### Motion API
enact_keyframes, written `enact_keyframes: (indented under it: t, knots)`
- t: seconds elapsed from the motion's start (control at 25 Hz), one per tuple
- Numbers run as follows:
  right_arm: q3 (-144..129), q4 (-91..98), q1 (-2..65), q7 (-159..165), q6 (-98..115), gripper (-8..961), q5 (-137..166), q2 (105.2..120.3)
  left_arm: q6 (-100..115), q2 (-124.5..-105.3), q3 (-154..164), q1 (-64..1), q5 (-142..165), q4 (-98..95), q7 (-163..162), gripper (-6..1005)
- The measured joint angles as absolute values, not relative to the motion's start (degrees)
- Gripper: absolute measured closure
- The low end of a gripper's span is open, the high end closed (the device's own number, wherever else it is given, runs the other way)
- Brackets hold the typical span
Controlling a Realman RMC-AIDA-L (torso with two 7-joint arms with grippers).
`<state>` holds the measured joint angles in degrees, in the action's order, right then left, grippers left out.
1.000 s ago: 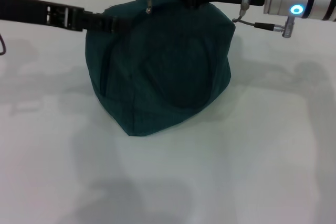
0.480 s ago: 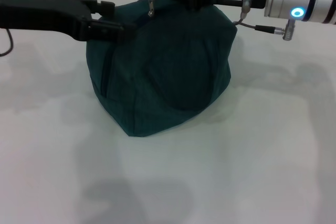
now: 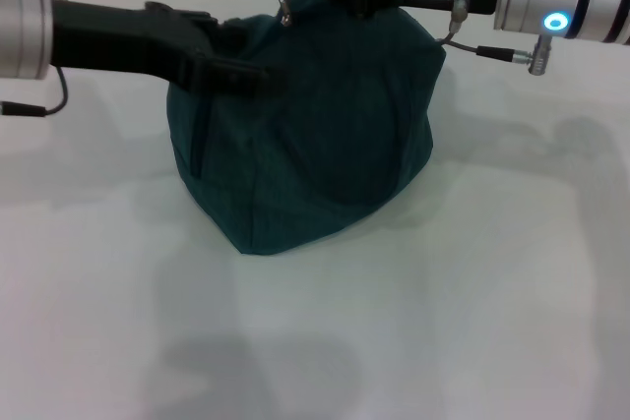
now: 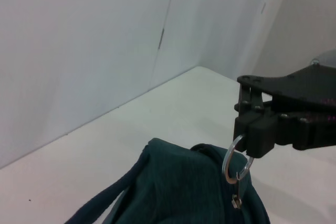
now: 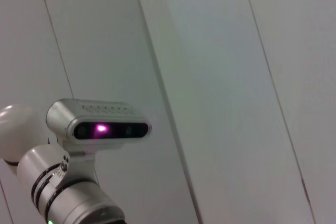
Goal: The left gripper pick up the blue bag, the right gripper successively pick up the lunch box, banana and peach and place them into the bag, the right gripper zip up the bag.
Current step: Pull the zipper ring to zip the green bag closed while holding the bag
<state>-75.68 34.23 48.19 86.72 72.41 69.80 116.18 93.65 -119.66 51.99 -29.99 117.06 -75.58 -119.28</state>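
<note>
From the head view we see the blue bag (image 3: 305,135) sitting as a rounded mound on the white bench (image 3: 472,322) at frame centre, with the left gripper (image 3: 231,71) against its upper left side, and we cannot tell how its fingers stand. The left wrist and head views both show us the right gripper (image 4: 252,140) with its fingers closed on the metal zipper ring (image 4: 234,162), which hangs at the bag's peak. The bag has no clear long axis, its top pointing up, and white wall panels (image 5: 220,77) stand behind.
</note>
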Motion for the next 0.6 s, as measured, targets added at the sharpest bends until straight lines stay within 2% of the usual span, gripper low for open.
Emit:
enact_keyframes:
  t: [0.44,0.6]
  knots:
    - [-75.68,34.15,47.81,87.03,72.68,900,69.49,116.19,90.18,-119.55,55.53,-29.47,117.54,-73.90,-118.44,242]
    - [-75.67,34.15,47.49,87.16,72.80,899,69.29,116.18,89.84,-119.51,55.29,-29.45,117.40,-73.48,-118.53,359]
